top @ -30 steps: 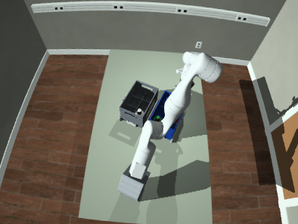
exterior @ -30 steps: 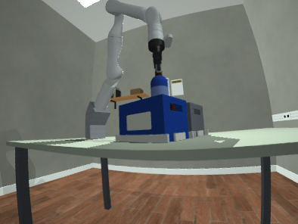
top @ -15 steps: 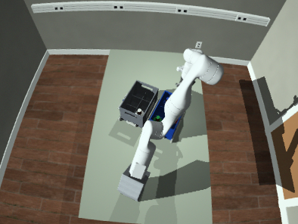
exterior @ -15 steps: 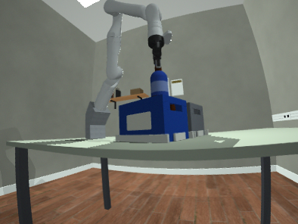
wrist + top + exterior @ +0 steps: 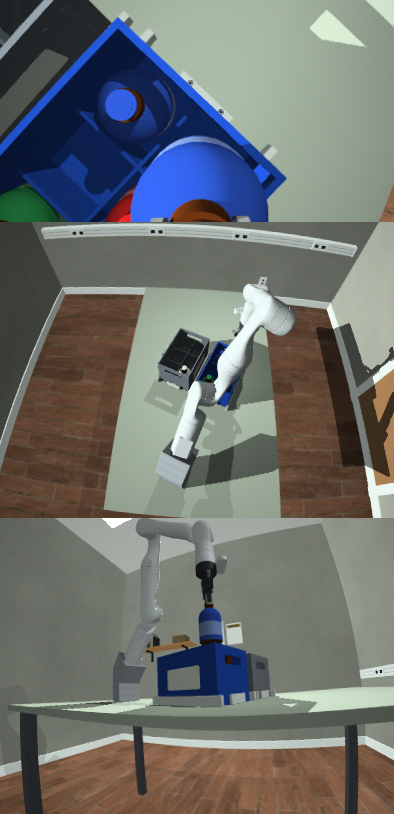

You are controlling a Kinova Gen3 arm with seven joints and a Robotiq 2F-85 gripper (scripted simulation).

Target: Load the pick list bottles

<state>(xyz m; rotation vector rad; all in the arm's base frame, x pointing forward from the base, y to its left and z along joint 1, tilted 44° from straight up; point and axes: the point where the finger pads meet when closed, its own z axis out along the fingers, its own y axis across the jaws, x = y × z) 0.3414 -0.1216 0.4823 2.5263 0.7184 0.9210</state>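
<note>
Pointing straight down, end effector (image 5: 206, 603) grips blue-label bottle (image 5: 210, 625) above blue crate (image 5: 202, 674).

Seeing pale green counter (image 5: 330, 704) on dark legs (image 5: 29, 758). Floor (image 5: 80, 387) under it is reddish-brown wood plank, white baseboard (image 5: 240, 743) running along bottom of grey walls (image 5: 300, 593). From top view, long white rail (image 5: 200, 236) on far wall carries pairs of dark sockets; one such socket strip (image 5: 376, 670) shows at right edge of exterior view. Wooden shelf (image 5: 167, 648) on back wall holds small tan box (image 5: 181, 638). White ceiling light (image 5: 118, 521) at top.
</note>
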